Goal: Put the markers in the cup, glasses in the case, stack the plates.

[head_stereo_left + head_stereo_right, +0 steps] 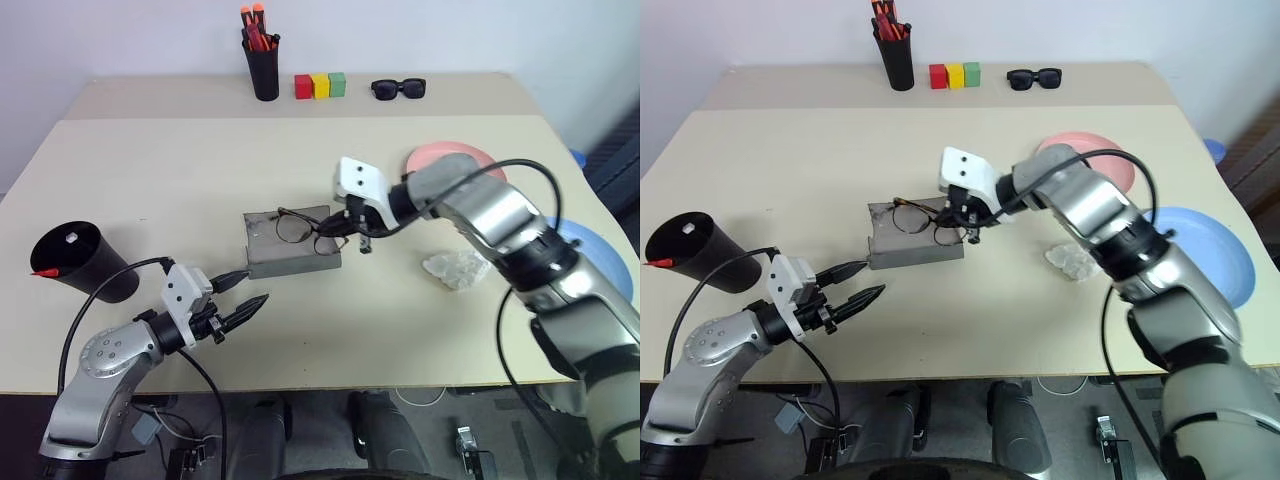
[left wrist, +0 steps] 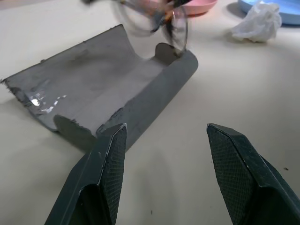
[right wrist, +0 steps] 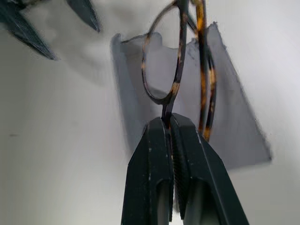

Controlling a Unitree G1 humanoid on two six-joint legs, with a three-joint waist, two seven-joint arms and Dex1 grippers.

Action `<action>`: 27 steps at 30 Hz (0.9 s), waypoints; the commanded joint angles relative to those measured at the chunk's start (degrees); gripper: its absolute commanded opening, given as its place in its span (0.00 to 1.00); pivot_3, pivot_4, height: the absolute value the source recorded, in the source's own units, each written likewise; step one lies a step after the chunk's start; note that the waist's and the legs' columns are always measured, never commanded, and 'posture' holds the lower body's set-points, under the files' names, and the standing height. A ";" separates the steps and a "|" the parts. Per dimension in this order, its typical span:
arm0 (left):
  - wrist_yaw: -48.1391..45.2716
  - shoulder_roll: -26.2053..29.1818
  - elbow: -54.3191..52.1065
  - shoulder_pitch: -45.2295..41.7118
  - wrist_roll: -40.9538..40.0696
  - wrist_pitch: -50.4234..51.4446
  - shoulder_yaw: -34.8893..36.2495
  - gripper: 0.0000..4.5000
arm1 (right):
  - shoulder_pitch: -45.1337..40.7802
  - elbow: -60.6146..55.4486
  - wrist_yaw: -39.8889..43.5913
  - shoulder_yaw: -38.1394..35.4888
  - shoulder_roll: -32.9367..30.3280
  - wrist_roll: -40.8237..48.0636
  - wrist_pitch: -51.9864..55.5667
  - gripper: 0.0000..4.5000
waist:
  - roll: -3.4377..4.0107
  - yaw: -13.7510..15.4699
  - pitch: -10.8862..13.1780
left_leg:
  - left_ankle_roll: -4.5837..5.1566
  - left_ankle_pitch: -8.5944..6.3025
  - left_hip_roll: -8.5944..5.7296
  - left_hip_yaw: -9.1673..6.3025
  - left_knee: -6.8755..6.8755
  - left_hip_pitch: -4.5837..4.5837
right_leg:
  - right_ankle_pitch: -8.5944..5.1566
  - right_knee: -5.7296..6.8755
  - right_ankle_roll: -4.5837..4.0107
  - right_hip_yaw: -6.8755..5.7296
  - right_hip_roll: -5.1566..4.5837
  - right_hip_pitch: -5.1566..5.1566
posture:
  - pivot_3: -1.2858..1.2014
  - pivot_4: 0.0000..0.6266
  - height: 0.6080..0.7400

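Observation:
The wire-framed glasses [image 1: 298, 226] hang just above the open grey case [image 1: 290, 255], pinched at the frame by my right gripper [image 1: 338, 230], which is shut on them [image 3: 178, 70]. My left gripper [image 1: 256, 286] hovers open and holds nothing, in front of the case [image 2: 108, 93] on its near left side. At the table's left edge is the black cup [image 1: 85, 262], with a white marker end [image 1: 72, 238] and a red marker tip [image 1: 42, 271] at its mouth. The pink plate [image 1: 452, 158] and blue plate [image 1: 603, 250] lie apart on the right.
A crumpled clear wrapper [image 1: 457, 268] lies between the case and the blue plate. Along the back stand a black pen holder with orange-red pens [image 1: 263, 60], coloured blocks [image 1: 320, 85] and black sunglasses [image 1: 399, 88].

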 commanded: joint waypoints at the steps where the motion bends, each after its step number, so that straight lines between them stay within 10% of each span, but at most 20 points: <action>1: 0.64 0.38 -2.83 1.44 -0.14 -0.19 0.98 0.62 | -4.87 10.85 5.08 -0.59 4.07 -5.46 -7.62 0.01 | 0.00 0.28 0.00 | 0.00 0.00 -0.01 -0.03 -0.02 0.00 | 0.00 0.01 0.00 -0.02 -0.04 0.00 | 0.52 0.24 1.00; 9: 0.96 0.52 -2.98 2.73 -0.03 -0.94 1.64 0.62 | -7.88 24.77 9.94 -2.87 10.89 -12.53 -14.88 0.01 | 0.02 0.22 0.01 | -0.02 0.00 -0.07 -0.27 -0.06 0.00 | 0.03 0.06 -0.05 -0.05 -0.12 -0.03 | 0.52 0.24 1.00; 21: -1.09 0.12 2.51 1.00 1.86 -5.27 -0.01 0.62 | -2.70 16.33 17.28 -5.01 8.34 -15.53 -12.98 0.01 | 0.02 0.08 0.01 | -0.05 0.02 -0.12 -0.27 0.00 0.04 | 0.03 0.40 -0.05 -0.06 -0.11 -0.12 | 0.52 0.24 1.00; 27: -1.86 -0.11 4.60 0.01 2.69 -7.01 -0.42 0.62 | -3.25 15.72 14.46 -7.88 9.77 -15.51 -11.75 0.54 | 0.03 0.05 0.01 | -0.17 0.09 -0.13 -0.25 0.06 0.11 | 0.03 0.70 -0.09 -0.08 -0.07 -0.15 | 0.52 0.24 1.00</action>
